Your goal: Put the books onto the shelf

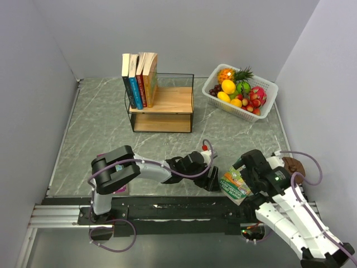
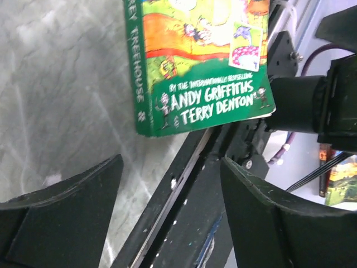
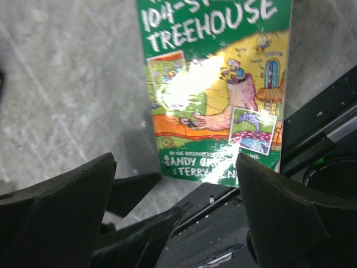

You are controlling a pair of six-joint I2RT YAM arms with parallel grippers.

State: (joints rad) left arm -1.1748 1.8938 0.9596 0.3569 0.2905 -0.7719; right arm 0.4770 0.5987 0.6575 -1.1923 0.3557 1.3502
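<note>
My left gripper [image 1: 212,180] hung just left of the green Treehouse book [image 1: 235,184], its fingers spread with nothing between them. In my left wrist view the gap between the fingers looked down on the black rail and the marble table [image 1: 100,128], with the book's lower cover just ahead.

My right gripper [image 1: 244,170] stood at the right edge of the same book. Its fingers were wide apart and, as far as I could see, not pinching the cover. From my right wrist the book lay face up just beyond the fingertips, title end away from me. Its near corner reached over the rail at the table's near edge.

Well beyond the green book and to its left stood the shelf [image 1: 167,100]. Four other books [image 1: 139,78] stood upright at the left end of its top board. Beyond the green book and a little right sat a white basket [image 1: 262,80] of fruit.
</note>
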